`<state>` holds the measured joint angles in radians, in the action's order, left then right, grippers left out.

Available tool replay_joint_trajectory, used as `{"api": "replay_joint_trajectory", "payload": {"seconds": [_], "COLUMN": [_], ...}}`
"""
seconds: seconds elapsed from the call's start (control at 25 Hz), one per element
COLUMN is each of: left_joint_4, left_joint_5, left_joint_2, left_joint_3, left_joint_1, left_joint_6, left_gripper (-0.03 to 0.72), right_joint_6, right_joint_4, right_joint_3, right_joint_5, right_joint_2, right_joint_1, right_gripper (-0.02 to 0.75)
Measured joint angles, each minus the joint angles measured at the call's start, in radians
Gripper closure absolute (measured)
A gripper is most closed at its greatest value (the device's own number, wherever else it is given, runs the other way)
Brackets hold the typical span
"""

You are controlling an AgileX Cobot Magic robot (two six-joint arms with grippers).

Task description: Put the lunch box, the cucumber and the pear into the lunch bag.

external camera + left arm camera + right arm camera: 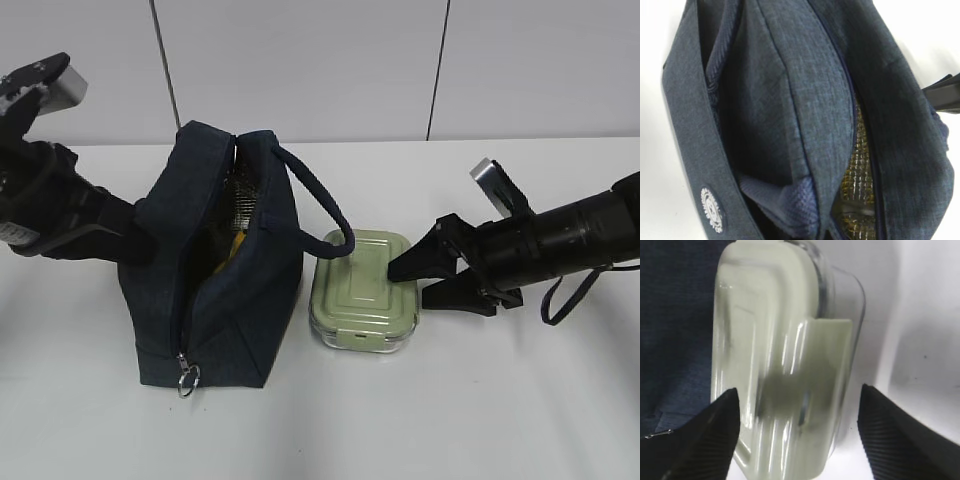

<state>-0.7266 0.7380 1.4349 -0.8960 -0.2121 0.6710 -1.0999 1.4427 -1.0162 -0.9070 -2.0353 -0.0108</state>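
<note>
Your lunch bag [215, 270] stands upright on the white bench [450, 420], left of the middle, its zip open at the top and silver foil lining [857, 175] showing in the gap. Something yellow shows inside the mouth – you cannot tell what it is. The lunch box [362, 290] sits flat on the bench just beside the bag's right side, with one looped handle [325, 205] draped over its far-left corner.

Your right tool [418, 280] is spread wide – one finger over the box lid, the other at its right side, with the box's end between them. No grip shows. Your left tool is at the bag's left side; it is closed, and you cannot tell on what.
</note>
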Motion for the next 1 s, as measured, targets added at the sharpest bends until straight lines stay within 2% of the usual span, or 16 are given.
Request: {"api": "replay_joint_trajectory", "payload": {"seconds": [0.56,0.68,0.8,1.0], "left_joint_4": [-0.001,-0.001,-0.001,-0.001], "left_joint_5": [0.0,0.0,0.0,0.0], "left_joint_2": [0.0,0.0,0.0,0.0], "left_joint_3": [0.0,0.0,0.0,0.0], "left_joint_1": [0.0,0.0,0.0,0.0], "left_joint_6": [0.0,0.0,0.0,0.0], "left_gripper": [0.704,0.704,0.704,0.704], "right_joint_6": [-0.035,-0.042,-0.042,-0.042], "right_joint_4": [0.019,0.025,0.035,0.037], "right_joint_3": [-0.057,-0.057,-0.059,-0.059], "right_joint_5": [-0.078,-0.099,-0.112,-0.123], "right_joint_2": [-0.106,-0.116,-0.118,-0.118], "right_joint_1": [0.0,0.0,0.0,0.002], "right_gripper": [0.17,0.227,0.332,0.352]}}
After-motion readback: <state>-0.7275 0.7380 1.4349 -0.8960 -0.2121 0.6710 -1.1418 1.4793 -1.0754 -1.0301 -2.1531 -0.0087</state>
